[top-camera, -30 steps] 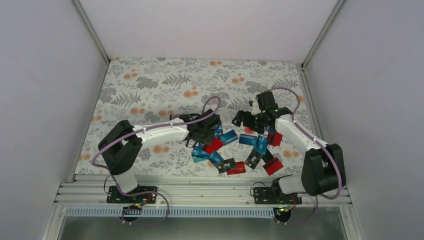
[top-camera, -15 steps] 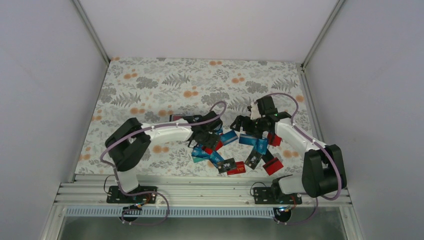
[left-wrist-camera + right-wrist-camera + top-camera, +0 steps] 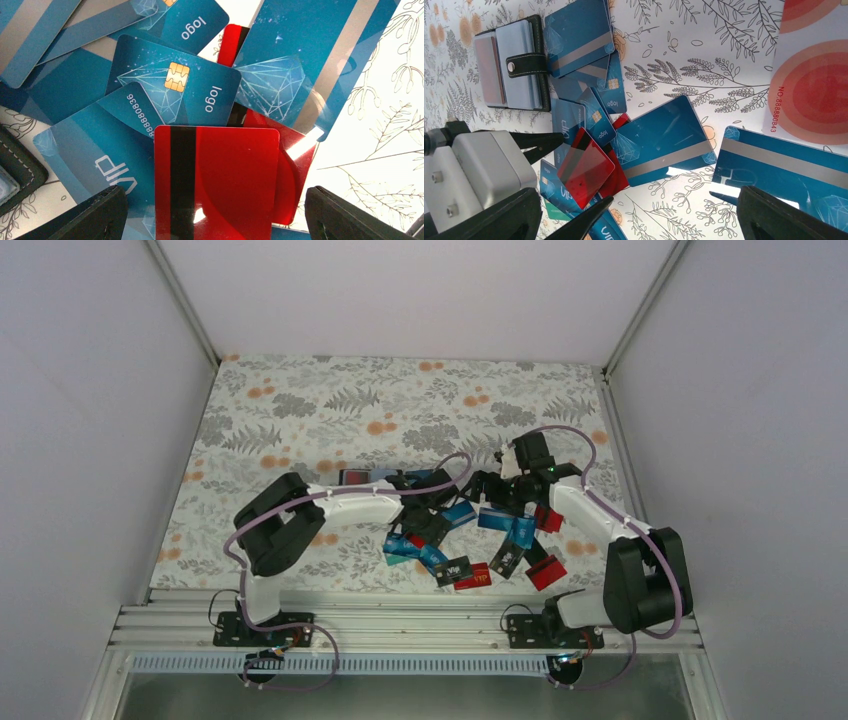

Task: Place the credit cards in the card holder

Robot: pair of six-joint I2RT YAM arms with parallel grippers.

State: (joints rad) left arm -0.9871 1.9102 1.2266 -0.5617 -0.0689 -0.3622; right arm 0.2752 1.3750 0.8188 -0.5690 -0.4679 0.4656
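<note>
To your left, the card holder (image 3: 526, 65) lies opened flat on the desk (image 3: 300, 410) with its grey-blue slots facing up, so a card can slide straight in. Near it, your left end effector (image 3: 215, 200) straddles a red card (image 3: 220, 170) on top of the heap of credit cards (image 3: 450, 540). Its jaws are spread with a gap on either side, so nothing is pinched. The red card sits tilted over the blue ones, which I judge offers an edge to bite. Further right, your right end effector (image 3: 639, 200) hovers spread and empty above more blue cards, probably ready to assist.
</note>
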